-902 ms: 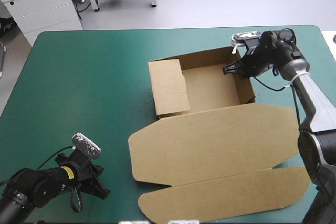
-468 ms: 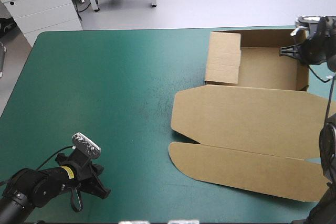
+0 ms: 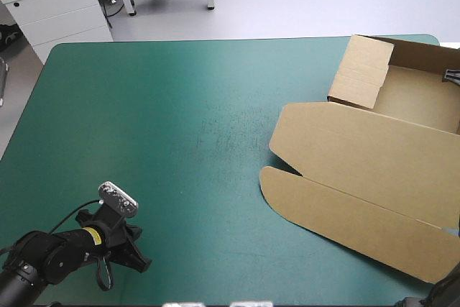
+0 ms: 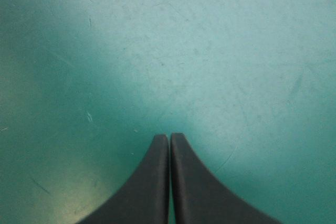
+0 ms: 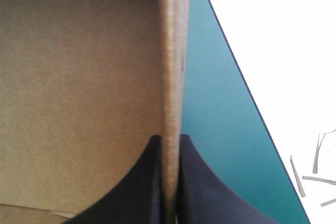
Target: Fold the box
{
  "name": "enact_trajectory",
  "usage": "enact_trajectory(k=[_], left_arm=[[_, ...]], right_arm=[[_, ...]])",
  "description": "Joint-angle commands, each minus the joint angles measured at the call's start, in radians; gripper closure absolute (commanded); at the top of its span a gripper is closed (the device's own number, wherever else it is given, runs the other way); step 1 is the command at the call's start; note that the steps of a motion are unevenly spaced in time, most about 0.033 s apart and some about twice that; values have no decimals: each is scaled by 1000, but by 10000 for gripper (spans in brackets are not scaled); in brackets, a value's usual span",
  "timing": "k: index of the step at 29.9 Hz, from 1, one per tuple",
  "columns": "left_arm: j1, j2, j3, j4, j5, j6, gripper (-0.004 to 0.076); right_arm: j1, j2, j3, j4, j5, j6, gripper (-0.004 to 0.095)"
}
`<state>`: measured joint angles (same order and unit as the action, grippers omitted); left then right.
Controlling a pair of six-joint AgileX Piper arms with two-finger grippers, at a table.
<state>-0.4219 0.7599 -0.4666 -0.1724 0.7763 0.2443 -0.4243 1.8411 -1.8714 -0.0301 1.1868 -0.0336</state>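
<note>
High view, brown box [image 3: 374,149] at far right corner of teal-green cover [image 3: 180,127]

High view: above and behind, facing forward-down, far off, over the whole tabletop [image 3: 165,106].
Left wrist: close, facing teal-green tabletop.
Right wrist: close along the box [image 5: 79,77] wall, shared with the high view.

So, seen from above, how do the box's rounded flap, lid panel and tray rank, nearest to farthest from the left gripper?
From the left gripper, at the front left of the table:
1. Rounded flap, frontmost, off to the right.
2. Lid panel, just behind the flap.
3. Tray, at the far right corner.
</note>
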Motion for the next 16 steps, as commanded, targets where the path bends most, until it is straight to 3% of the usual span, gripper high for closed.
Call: enact_trajectory(k=[1,6,16], left_arm=[[1,-5,-22,-15,-46,-5,734],[1,-5,-22,-15,-44,-5,734],[1,-5,-22,-15,-42,-5,734]], right_arm=[[-30,-52,-29,53,-31,-9,918],[-39,-52,-29,72,-49,-16,812],[-39,-52,-29,126,-59,-16,277]])
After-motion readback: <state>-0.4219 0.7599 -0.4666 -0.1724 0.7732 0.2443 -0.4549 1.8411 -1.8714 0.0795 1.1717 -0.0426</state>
